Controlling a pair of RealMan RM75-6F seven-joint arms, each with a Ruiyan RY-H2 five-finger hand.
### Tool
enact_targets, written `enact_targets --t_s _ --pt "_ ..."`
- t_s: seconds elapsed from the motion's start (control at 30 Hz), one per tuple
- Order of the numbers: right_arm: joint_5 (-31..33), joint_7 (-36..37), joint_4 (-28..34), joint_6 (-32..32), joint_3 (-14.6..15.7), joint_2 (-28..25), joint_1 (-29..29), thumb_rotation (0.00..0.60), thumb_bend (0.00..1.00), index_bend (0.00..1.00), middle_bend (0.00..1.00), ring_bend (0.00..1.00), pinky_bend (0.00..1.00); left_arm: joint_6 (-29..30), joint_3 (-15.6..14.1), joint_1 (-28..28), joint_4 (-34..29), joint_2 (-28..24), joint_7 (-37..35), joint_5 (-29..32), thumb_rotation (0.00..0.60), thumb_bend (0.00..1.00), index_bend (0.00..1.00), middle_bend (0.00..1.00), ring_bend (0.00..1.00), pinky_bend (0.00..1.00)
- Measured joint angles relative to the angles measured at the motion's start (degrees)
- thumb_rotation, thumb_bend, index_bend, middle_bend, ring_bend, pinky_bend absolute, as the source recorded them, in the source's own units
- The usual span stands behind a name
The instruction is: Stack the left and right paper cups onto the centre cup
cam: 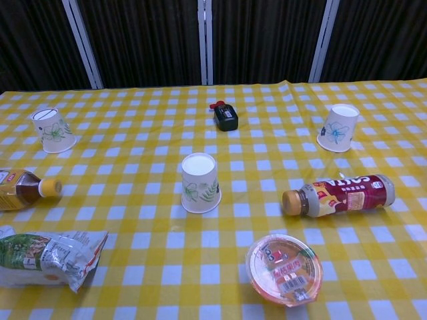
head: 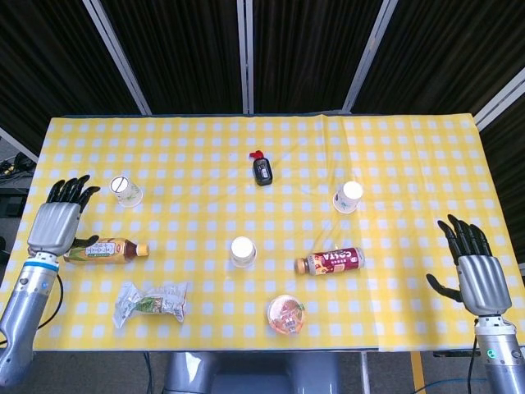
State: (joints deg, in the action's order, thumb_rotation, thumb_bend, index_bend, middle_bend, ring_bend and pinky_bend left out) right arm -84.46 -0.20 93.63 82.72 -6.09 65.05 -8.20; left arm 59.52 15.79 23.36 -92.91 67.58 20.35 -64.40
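Three white paper cups with leaf prints stand upside down on the yellow checked table (head: 197, 156). The left cup (head: 126, 192) (cam: 53, 131) is far left, the centre cup (head: 243, 251) (cam: 199, 183) sits mid-table, the right cup (head: 348, 197) (cam: 338, 128) is at the right. My left hand (head: 59, 222) hovers open with its fingers spread, just left of and below the left cup, over the tea bottle's base. My right hand (head: 474, 266) is open at the table's right edge, far from the right cup. Neither hand shows in the chest view.
A tea bottle (head: 105, 249) lies at the left, a snack bag (head: 150, 302) below it. A Costa bottle (head: 330, 262) lies right of the centre cup, a sealed round cup (head: 285, 315) near the front edge. A small black bottle (head: 262, 170) lies further back.
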Motion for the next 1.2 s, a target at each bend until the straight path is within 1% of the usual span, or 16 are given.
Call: enact_targets --t_s 0.07,0.2,0.37,0.5,0.57,0.6,0.63,0.7,0.93,1.2 --pt "0.6 0.1 -0.3 -0.4 -0.2 0.0 -0.1 0.6 0.12 0.0 0.0 0.0 0.0 -3.4 0.8 2.5 2.0 0.3 0.8 3.4 0.6 0.18 0.17 0.0 0.0 0.0" --pt "2.0 0.2 -1.1 -1.2 -0.7 0.2 -0.4 0.6 0.12 0.0 0.0 0.0 0.0 -10.0 1.9 8.8 8.2 2.0 3.4 10.8 0.6 0.19 0.22 0.0 0.0 0.0" --pt "3.5 0.6 -1.8 -2.0 -1.5 0.3 -0.9 0.6 0.12 0.0 0.0 0.0 0.0 -14.0 1.9 15.1 15.6 5.7 7.6 17.3 0.6 0.19 0.24 0.0 0.0 0.0" --pt "4.4 1.1 -2.6 -2.4 -1.9 0.4 -1.1 0.6 0.12 0.0 0.0 0.0 0.0 -16.1 1.2 19.3 21.0 8.9 10.6 22.3 0.6 0.19 0.25 0.0 0.0 0.0" --pt "4.8 1.4 -2.9 -2.6 -2.0 0.4 -1.1 0.6 0.12 0.0 0.0 0.0 0.0 -16.8 0.7 20.8 23.0 10.2 11.8 23.9 0.6 0.23 0.25 0.0 0.0 0.0" --pt "5.1 1.6 -3.1 -2.7 -2.1 0.4 -1.1 0.6 0.12 0.0 0.0 0.0 0.0 -17.2 0.3 21.8 24.3 10.9 12.6 24.9 0.6 0.27 0.25 0.0 0.0 0.0" --pt "5.2 1.7 -3.3 -2.8 -2.2 0.3 -1.1 0.6 0.12 0.0 0.0 0.0 0.0 -17.5 0.0 22.4 25.1 11.5 13.1 25.5 0.6 0.3 0.25 0.0 0.0 0.0" --pt "5.4 2.0 -3.5 -2.9 -2.3 0.3 -1.1 0.6 0.12 0.0 0.0 0.0 0.0 -18.2 -0.7 23.7 26.9 12.7 13.9 26.9 0.6 0.32 0.25 0.0 0.0 0.0" --pt "5.6 3.2 -3.8 -2.5 -2.7 -0.1 -1.0 0.6 0.12 0.0 0.0 0.0 0.0 -19.5 -3.0 26.0 31.5 15.6 15.5 30.5 0.6 0.31 0.25 0.0 0.0 0.0" --pt "5.7 3.6 -3.8 -2.5 -2.8 -0.3 -1.0 0.6 0.12 0.0 0.0 0.0 0.0 -20.1 -4.6 26.8 33.6 16.3 16.2 33.4 0.6 0.3 0.26 0.0 0.0 0.0"
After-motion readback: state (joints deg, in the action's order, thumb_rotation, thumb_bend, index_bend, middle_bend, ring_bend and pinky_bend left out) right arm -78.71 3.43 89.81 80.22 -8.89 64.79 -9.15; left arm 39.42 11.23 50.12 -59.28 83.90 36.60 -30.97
